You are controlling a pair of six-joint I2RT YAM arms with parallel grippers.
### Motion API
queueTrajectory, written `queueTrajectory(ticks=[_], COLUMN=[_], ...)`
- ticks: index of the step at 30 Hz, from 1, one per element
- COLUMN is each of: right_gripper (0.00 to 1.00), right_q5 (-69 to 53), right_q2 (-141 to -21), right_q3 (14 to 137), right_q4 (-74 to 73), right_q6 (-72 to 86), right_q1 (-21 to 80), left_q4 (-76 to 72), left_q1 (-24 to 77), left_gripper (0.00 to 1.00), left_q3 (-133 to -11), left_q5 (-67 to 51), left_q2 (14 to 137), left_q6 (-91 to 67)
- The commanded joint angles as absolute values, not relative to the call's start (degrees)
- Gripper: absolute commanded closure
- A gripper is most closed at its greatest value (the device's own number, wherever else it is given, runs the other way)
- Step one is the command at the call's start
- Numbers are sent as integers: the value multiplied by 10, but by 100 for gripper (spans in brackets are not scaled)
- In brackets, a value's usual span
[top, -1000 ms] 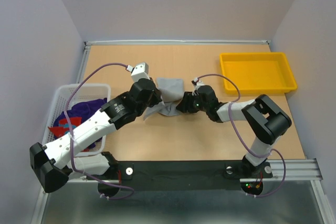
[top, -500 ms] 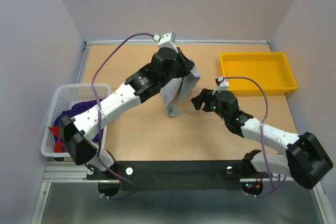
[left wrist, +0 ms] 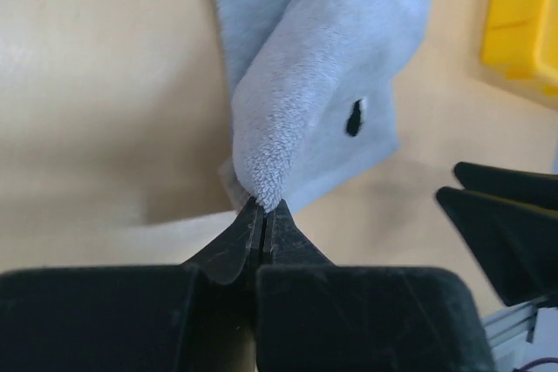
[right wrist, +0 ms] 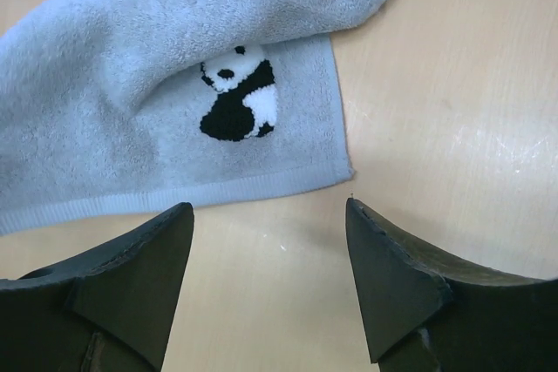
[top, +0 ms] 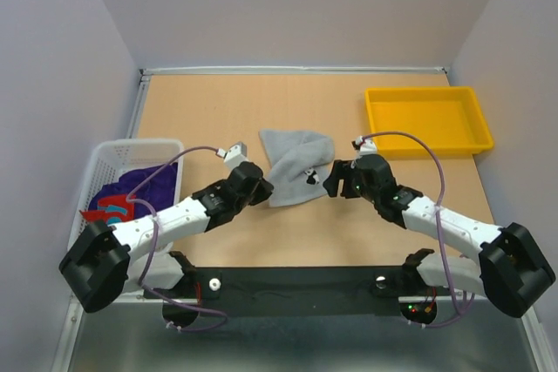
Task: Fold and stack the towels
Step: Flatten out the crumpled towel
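we see the grey towel (top: 295, 167) lying rumpled near the middle of the wooden table (top: 209, 111). it is partly folded over itself, and its panda patch (right wrist: 237, 98) faces up. our left gripper (left wrist: 261, 213) is clamped tight on a bunched fold at the towel's 8 o'clock end. our right gripper (right wrist: 270, 233) hangs just off the towel's 3 o'clock edge, jaws spread wide and holding nothing. at 9 o'clock on the table, the white mesh basket (top: 98, 163) holds the purple towels (top: 144, 182) and the red towel (top: 105, 213). the yellow tray (top: 427, 119) sits at 2 o'clock.
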State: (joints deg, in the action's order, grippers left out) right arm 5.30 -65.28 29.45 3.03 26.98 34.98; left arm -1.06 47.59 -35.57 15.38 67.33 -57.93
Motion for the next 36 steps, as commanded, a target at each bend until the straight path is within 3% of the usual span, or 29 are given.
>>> queueTrajectory(ticks=[1,12,36], right_gripper=[25,40,50], right_q5=[64,140,176], right_q2=[-655,-787,-907], right_q3=[305,343,416], right_q4=[23,10,-78], right_q6=[282,315,296], right_q1=[354,355,385], left_q4=[-62,-84,-109], left_q1=[477,477,477], left_gripper=[100,100,100], left_q3=[-306,-222,-214], left_q5=[148,116,112], left_q2=[629,607,622], left_q6=[-606,-605,-589])
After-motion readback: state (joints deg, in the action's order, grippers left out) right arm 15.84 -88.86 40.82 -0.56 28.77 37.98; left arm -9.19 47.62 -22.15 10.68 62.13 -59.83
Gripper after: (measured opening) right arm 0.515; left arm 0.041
